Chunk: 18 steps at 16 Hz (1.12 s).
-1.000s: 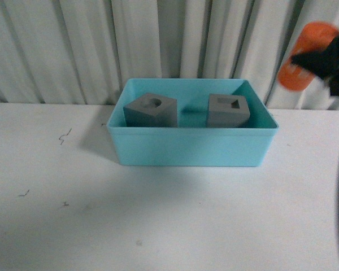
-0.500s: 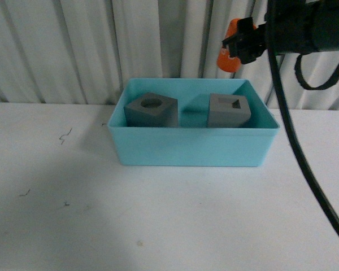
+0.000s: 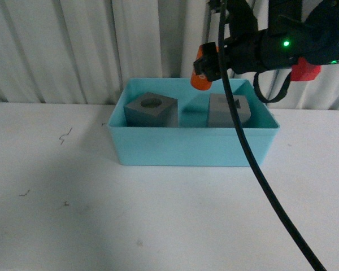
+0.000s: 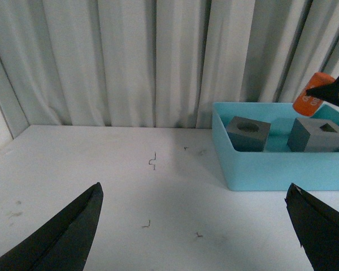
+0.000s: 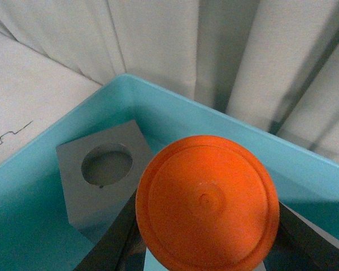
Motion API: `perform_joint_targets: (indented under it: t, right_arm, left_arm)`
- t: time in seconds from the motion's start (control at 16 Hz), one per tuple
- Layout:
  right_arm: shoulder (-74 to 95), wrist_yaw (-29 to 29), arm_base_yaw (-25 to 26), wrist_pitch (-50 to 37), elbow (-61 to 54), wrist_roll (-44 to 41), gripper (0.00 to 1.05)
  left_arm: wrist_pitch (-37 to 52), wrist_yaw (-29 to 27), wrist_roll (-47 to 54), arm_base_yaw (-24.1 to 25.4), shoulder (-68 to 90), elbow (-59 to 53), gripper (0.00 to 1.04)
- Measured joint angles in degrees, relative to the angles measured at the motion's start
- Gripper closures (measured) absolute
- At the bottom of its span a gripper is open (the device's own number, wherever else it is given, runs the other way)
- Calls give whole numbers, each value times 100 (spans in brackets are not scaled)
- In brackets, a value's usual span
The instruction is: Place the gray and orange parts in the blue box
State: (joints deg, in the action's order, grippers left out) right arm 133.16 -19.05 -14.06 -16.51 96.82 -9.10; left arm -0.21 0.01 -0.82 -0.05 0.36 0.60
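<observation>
right gripper (image 3: 206, 69) clamps the orange cylinder (image 3: 202, 70) above the blue box (image 3: 192, 148), both gray cubes (image 3: 151, 110) inside.

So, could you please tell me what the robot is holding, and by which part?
The right gripper holds the orange cylinder by its sides, above the blue box. The left gripper holds nothing.

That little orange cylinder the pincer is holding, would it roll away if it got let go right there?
Probably not far. The small orange cylinder hangs above the light turquoise-blue plastic bin, so its sloped walls would likely stop it. Its round flat end suggests it rolls easily on its side. It looks rigid and smooth, held without deforming in the right pincer, so it might slip.
</observation>
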Motion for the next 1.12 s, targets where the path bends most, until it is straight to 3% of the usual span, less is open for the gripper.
perform_joint_targets:
  t: [0.31,0.94,1.12]
  right_arm:
    - [527,66,-313,330,476,48,58]
    - [671,173,-236,337,249,-37,58]
    - [1178,238,-205,581,726,-144,58]
  left_arm:
    - [2,-4,0,0,0,0,7]
    - [0,-2,0,0,0,0,7]
    - [0,-2,0,0,0,0,7]
